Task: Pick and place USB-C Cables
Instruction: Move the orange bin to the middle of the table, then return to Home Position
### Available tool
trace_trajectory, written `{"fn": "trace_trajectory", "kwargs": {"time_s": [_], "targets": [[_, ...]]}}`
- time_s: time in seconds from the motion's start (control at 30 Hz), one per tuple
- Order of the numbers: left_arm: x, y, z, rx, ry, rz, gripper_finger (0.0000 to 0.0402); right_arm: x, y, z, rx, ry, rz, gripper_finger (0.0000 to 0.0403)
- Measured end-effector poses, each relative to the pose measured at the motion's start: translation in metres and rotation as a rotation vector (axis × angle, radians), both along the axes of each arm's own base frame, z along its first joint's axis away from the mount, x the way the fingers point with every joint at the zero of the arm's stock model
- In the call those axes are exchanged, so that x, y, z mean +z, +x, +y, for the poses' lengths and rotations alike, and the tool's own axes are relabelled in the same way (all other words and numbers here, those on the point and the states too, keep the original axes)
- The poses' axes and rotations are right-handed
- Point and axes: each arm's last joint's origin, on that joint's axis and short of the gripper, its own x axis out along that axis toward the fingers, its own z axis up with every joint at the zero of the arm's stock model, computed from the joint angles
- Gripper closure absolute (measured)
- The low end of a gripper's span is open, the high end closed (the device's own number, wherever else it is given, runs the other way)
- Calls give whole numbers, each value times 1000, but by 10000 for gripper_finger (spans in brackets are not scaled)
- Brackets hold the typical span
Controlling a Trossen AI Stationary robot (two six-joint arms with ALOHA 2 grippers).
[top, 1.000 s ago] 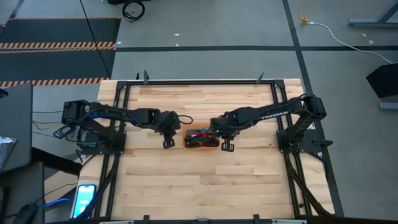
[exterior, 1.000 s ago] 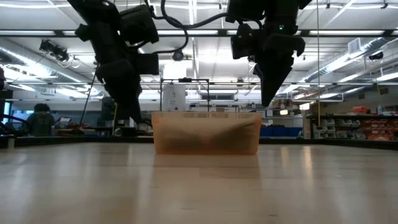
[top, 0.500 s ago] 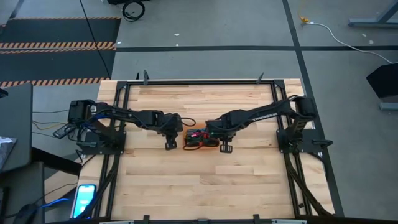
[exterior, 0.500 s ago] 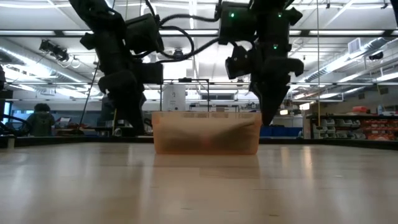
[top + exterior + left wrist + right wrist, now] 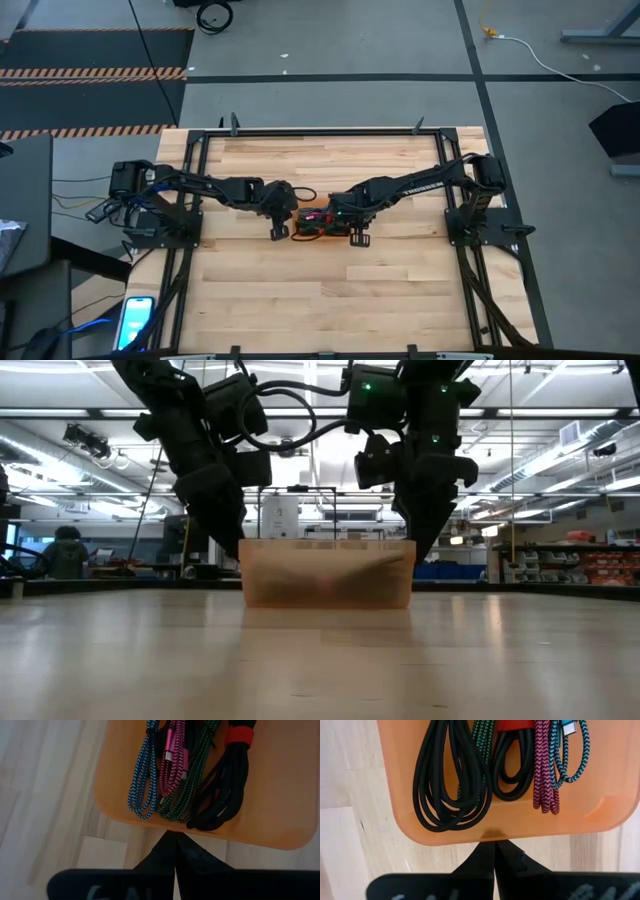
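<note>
An orange bin (image 5: pixel 320 226) stands at the middle of the table. It holds the USB-C cables: teal-blue (image 5: pixel 142 775), maroon (image 5: pixel 172 755), green (image 5: pixel 192 775), a black coil with a red tie (image 5: pixel 225 785) and a second black coil (image 5: pixel 450 780), all lying on its floor. My left gripper (image 5: pixel 240 550) is shut at the bin's left end. My right gripper (image 5: pixel 415 552) is shut at its right end. Both point down. My left gripper's shut fingertips (image 5: pixel 172 836) stand at the rim of the bin's left end wall (image 5: pixel 165 826), coming from above; whether they touch it I cannot tell. My right gripper's shut fingertips (image 5: pixel 494 842) meet the rim of the bin's right end wall (image 5: pixel 490 834) from above, slanting in from the table's right. The bin stays on the table.
A black frame (image 5: pixel 320 131) runs round the table, with rails down both sides. A phone (image 5: pixel 135 320) lies at the near left corner. A white cable with a yellow end (image 5: pixel 520 45) and a black round coil (image 5: pixel 213 14) lie on the floor beyond the table.
My left gripper has gone down and toward the table's right, up to the bin's left end. My right gripper has gone down and toward the table's left, onto the bin's right end. Both stay shut. The bin has slid a little toward the table's left.
</note>
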Motion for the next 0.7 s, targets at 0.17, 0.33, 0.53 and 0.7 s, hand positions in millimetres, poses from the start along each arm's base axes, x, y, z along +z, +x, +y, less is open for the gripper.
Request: {"fn": "trace_trajectory", "kwargs": {"time_s": [0.17,0.33,0.53,0.7], "targets": [[0,0,0,0,0,-6,400,0,0,0,-1,0,1,401],[0,-1,0,0,-1,8,400,0,-2,0,0,3,20,401],[-2,-7,1,28,39,74,400,4,-9,0,-5,-14,59,401],[12,-9,0,34,39,76,400,29,-19,-2,-35,-48,-1,401]]}}
